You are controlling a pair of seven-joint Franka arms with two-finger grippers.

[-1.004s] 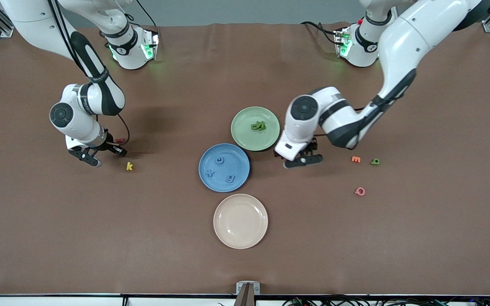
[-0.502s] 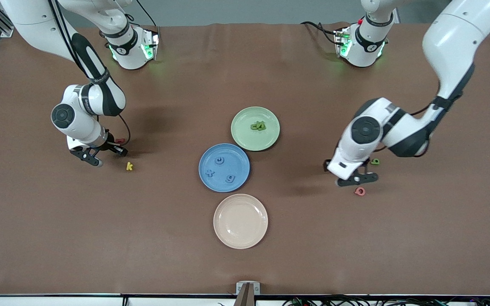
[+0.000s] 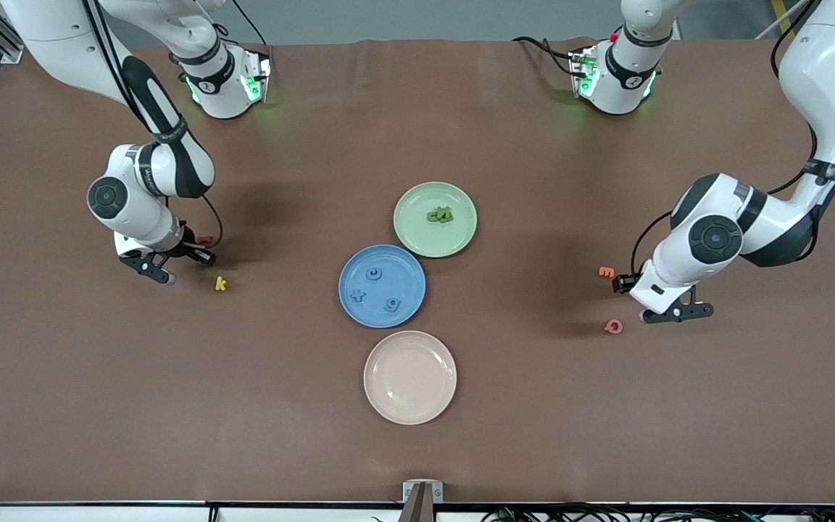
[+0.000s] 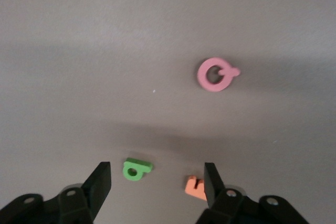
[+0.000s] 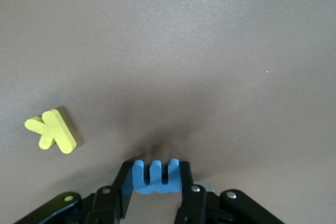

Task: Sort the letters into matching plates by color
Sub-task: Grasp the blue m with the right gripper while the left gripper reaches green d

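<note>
My right gripper point(image 5: 155, 181) is shut on a blue letter point(image 5: 156, 177), low at the table near the right arm's end point(image 3: 175, 262). My left gripper point(image 4: 156, 183) is open and straddles a green letter point(image 4: 135, 169) lying on the table, with nothing held. In the front view the left gripper point(image 3: 648, 299) hides that green letter. The blue plate point(image 3: 406, 270) holds three blue letters point(image 3: 374, 273). The green plate point(image 3: 417, 233), farther from the front camera, holds a clump of green letters point(image 3: 441, 214).
An orange letter point(image 4: 195, 187) lies just inside one left finger. A pink letter point(image 3: 613, 326) lies nearer the camera. A yellow letter point(image 3: 221, 283) and a red letter point(image 3: 204, 240) lie beside the right gripper. A cream plate point(image 3: 410, 377) sits nearest the camera.
The left arm has swung from beside the green plate toward its own end of the table, over the green letter. The right gripper has closed on the blue letter and stayed in place.
</note>
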